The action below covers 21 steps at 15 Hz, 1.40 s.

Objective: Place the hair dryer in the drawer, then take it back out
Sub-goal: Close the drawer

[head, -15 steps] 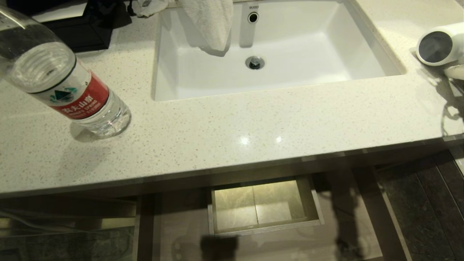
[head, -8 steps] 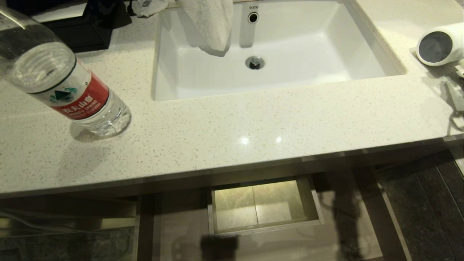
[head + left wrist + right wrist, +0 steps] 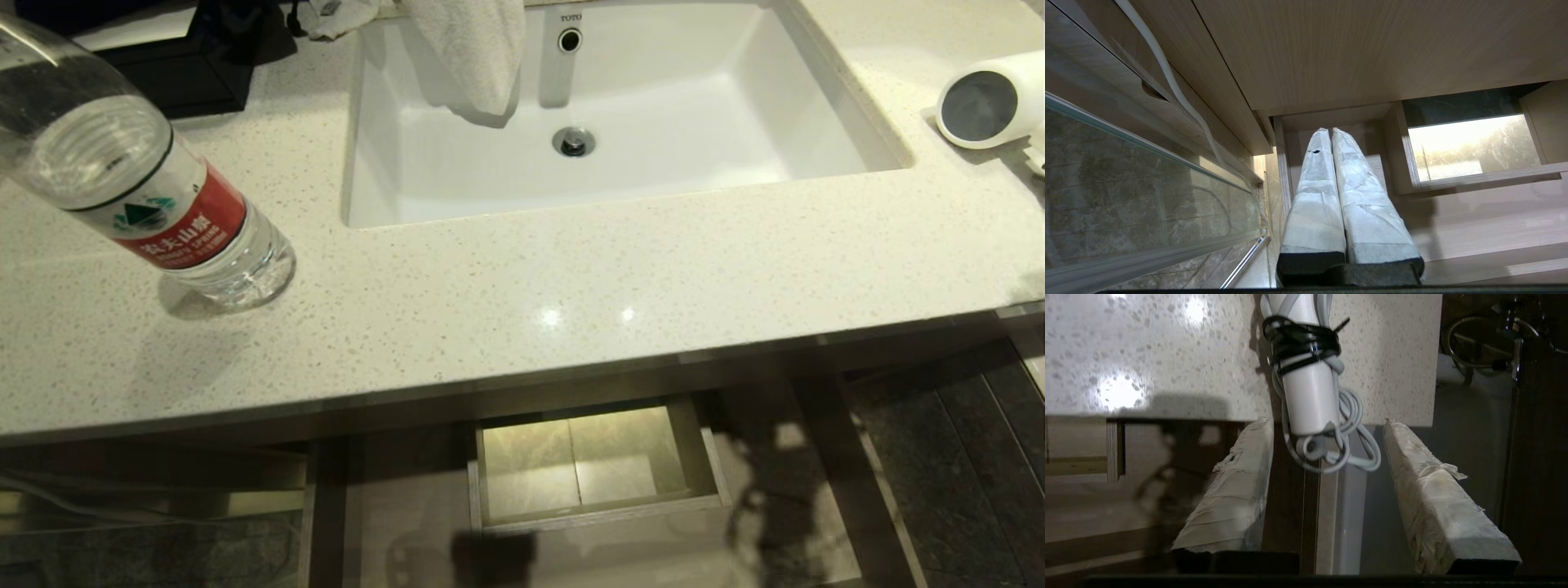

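Right gripper (image 3: 1327, 445) spread wide, short of hair dryer (image 3: 1310, 392) handle on surface (image 3: 571, 278) | step: backing away after setting it down | next: close empty gripper, draw clear

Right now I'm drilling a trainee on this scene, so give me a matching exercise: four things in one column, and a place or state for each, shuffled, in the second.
Things:
1. hair dryer
2. water bottle
3. towel
4. drawer

Places or states:
A. pulled open below the counter's front edge
B. hanging over the sink's back rim
C. standing on the counter on the sink's left
D. lying on the counter on the sink's right, cord bundled with a black tie

Pairs: 1-D, 2-C, 3-B, 4-A
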### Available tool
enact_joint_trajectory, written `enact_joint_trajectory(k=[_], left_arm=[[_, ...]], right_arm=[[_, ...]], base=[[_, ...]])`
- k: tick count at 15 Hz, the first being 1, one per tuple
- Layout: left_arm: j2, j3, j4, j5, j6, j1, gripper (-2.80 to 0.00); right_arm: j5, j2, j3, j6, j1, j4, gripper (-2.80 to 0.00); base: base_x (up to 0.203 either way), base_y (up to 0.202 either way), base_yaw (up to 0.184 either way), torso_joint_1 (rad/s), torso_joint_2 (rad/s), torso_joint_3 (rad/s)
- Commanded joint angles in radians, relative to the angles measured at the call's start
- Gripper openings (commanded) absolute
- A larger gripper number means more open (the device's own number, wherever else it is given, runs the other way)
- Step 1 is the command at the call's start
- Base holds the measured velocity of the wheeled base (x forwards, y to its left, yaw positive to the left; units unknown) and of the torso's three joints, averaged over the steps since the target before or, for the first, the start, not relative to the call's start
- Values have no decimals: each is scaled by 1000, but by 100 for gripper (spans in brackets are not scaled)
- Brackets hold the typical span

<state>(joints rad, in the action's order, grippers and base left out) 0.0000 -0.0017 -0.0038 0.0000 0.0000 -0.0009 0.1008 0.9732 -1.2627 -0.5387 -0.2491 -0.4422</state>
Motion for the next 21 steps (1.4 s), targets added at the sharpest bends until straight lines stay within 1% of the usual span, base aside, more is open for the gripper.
enact_joint_trajectory(k=[1,2,4,6,8,11,15,16,19,21], left_arm=[[1,0,-1,0,0,-1,-280],[0,0,-1,0,0,-1,-280],[1,0,-1,0,0,-1,-280],[1,0,-1,0,0,-1,-280],[1,0,-1,0,0,-1,-280],[1,0,-1,0,0,-1,-280],[0,0,-1,0,0,-1,-280],[2,0,-1,0,0,-1,-280],[1,0,-1,0,0,-1,-280],[0,0,-1,0,0,-1,-280]], right_arm=[[75,-99,8,0,-2,-105,-280],[100,-117,7,13,-3,-120,-280],[168,-152,15,85,-7,-156,-280],[201,-178,11,113,-8,-206,-280],[203,-202,5,117,-9,-236,-280],[193,-237,6,117,-9,-243,-280],[194,-249,16,119,-9,-194,-280],[194,-255,28,134,-7,-190,-280],[201,-254,44,138,-9,-187,-280],[203,-256,49,165,-9,-188,-280]], base=[[0,0,0,0,0,0],[0,0,0,0,0,0],[0,0,0,0,0,0],[0,0,0,-88,53,-38],[0,0,0,-290,159,-133],[0,0,0,-362,160,-177],[0,0,0,-351,133,-218],[0,0,0,-341,113,-236],[0,0,0,-327,76,-255],[0,0,0,-323,47,-274]])
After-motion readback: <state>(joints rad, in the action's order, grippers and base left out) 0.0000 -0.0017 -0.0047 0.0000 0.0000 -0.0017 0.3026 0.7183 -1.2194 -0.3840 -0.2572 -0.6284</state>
